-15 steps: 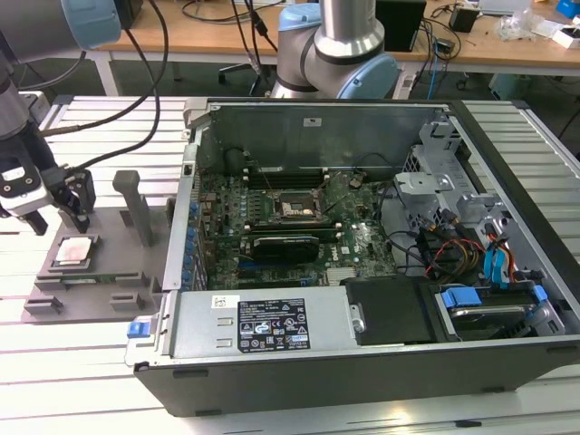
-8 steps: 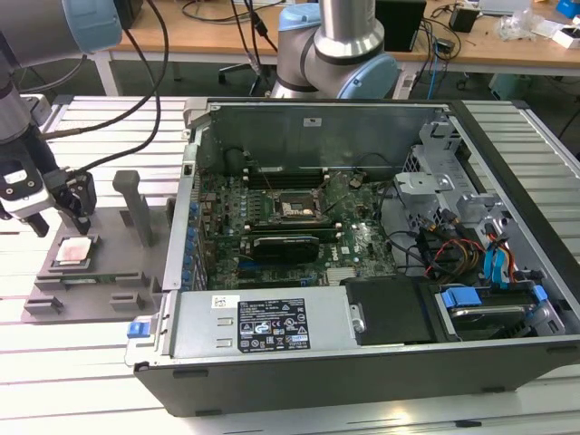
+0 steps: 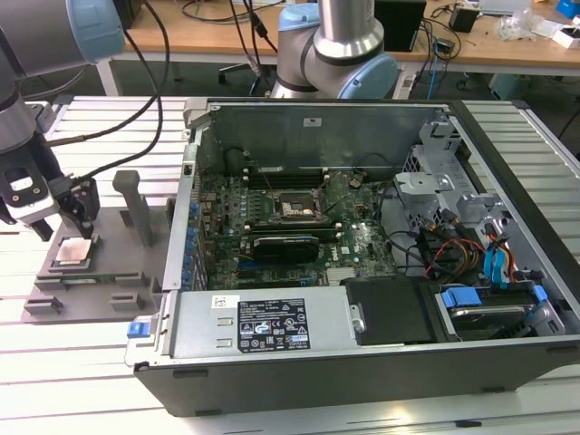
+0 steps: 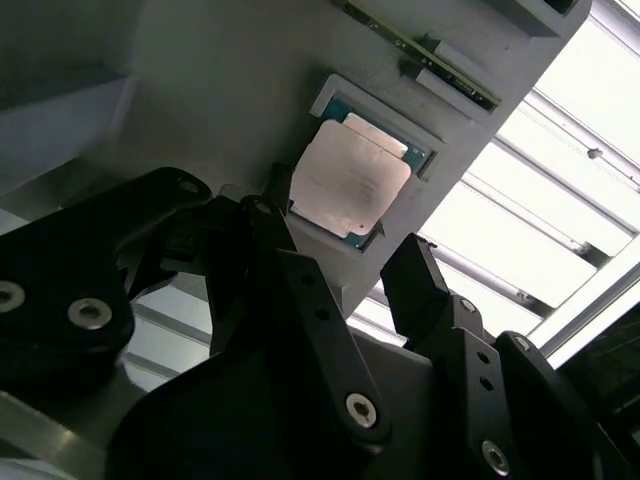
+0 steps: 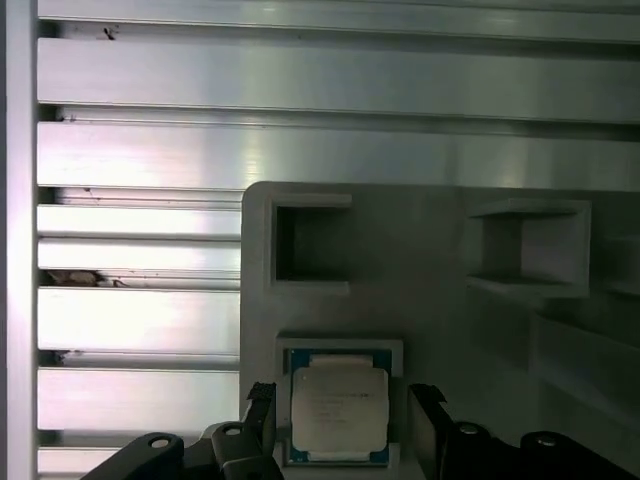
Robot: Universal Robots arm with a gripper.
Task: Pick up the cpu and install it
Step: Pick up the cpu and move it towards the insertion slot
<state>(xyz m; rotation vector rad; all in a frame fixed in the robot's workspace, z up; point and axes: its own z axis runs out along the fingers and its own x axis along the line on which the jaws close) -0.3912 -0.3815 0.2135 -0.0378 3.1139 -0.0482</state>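
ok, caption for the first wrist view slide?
Open tool, one finger on either side of the cpu, which lies in its grey tray recess.

1. Gripper [image 3: 65, 226] spread, its fingers flanking the cpu [image 3: 74, 251]; slim gaps on either side.
2. Upright post [image 3: 132, 198] on the tray [image 3: 82, 294] stands near.
3. Case wall [image 3: 184, 227] rises between tray and socket [image 3: 292, 208].

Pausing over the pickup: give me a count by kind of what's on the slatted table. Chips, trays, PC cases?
cpu: 1, seated in a pocket of the grey tray
grey tray: 1
open computer case: 1
Total: 3
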